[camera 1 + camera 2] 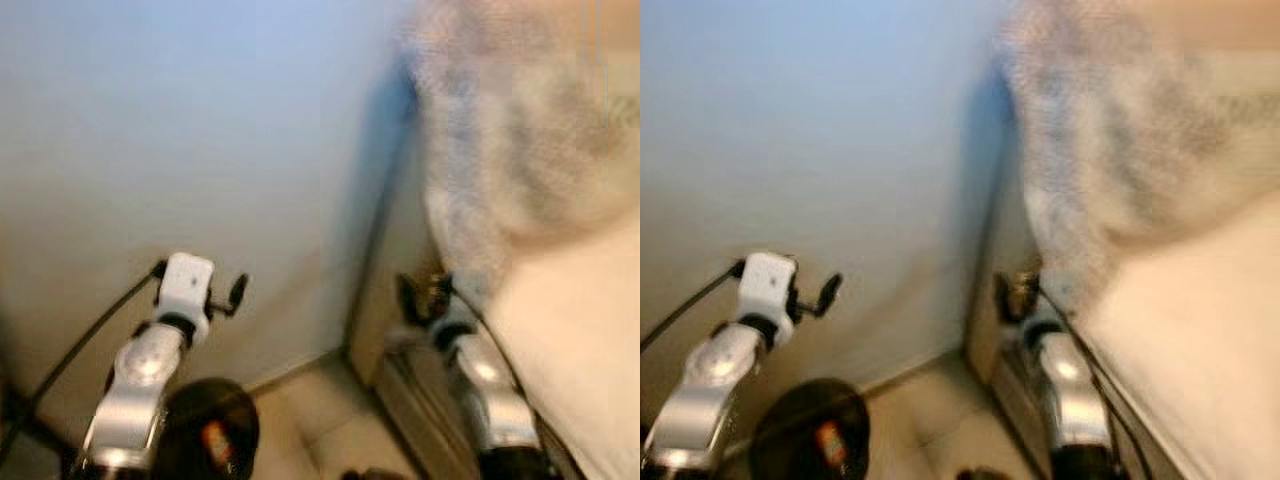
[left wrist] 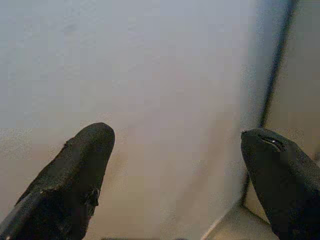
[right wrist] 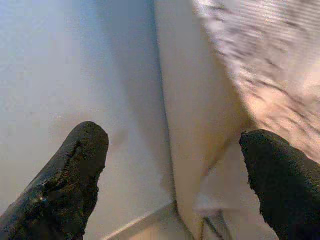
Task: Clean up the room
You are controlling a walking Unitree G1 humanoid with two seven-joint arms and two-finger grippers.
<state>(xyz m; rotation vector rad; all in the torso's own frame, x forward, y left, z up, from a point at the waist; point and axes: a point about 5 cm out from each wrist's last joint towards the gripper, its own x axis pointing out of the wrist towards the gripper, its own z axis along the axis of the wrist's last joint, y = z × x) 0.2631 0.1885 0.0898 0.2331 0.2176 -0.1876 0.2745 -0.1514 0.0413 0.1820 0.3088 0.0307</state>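
Straight ahead of us stands a plain pale wall (image 1: 200,130), blurred in both eye views. To its right, the side panel of a bed frame (image 1: 400,240) meets the wall in a corner, and a patterned grey-white pillow lies at the top of the bed. Below the pillow we see a smooth cream mattress surface (image 1: 570,340). Tiled floor (image 1: 320,410) shows at the foot of the wall, with a thin skirting line where the two meet.

We hold our left gripper (image 2: 177,150) raised before the wall, its two black fingers (image 2: 75,175) spread wide apart with nothing between them. Our left arm (image 1: 140,385) is silver, with a white wrist block and a dark cable (image 1: 80,345) trailing from it.

Our right gripper (image 3: 175,150) is just beside the bed frame, near the pillow's lower edge; its fingers (image 3: 70,185) are also parted and hold nothing.

A round black object (image 1: 210,430) with an orange mark sits low beside the left arm; we cannot tell what it is.
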